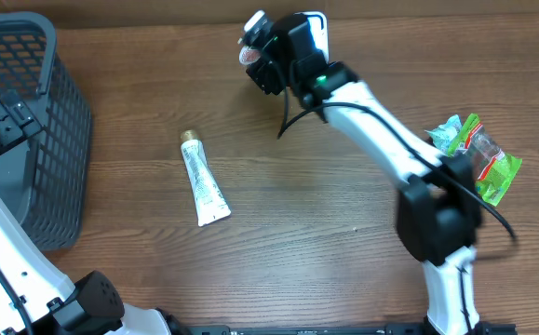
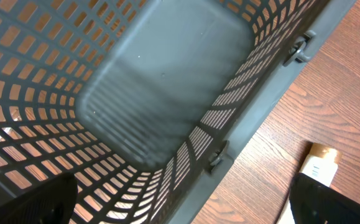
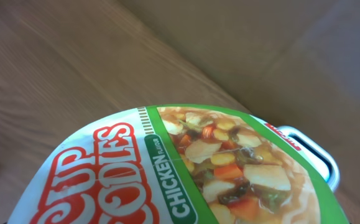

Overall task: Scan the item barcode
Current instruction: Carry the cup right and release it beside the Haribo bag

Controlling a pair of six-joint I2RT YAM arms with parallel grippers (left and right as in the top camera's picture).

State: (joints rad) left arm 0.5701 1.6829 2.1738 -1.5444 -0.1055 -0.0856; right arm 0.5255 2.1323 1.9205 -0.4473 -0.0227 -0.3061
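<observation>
One noodle cup [image 3: 186, 168] sat gripped in the right end effector [image 1: 262, 46], far from the basket [image 1: 64, 112]; the left end effector [image 1: 6, 113] gaped over the basket.

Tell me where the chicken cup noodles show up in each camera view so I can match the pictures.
Overhead: the chicken cup noodles sit at top centre, mostly hidden at the end of the right arm.
Left wrist: not in it; this view looks into the basket.
Right wrist: they fill the lower half, label facing the camera.
Shared landmark: the wooden table, seen in all three views.
</observation>
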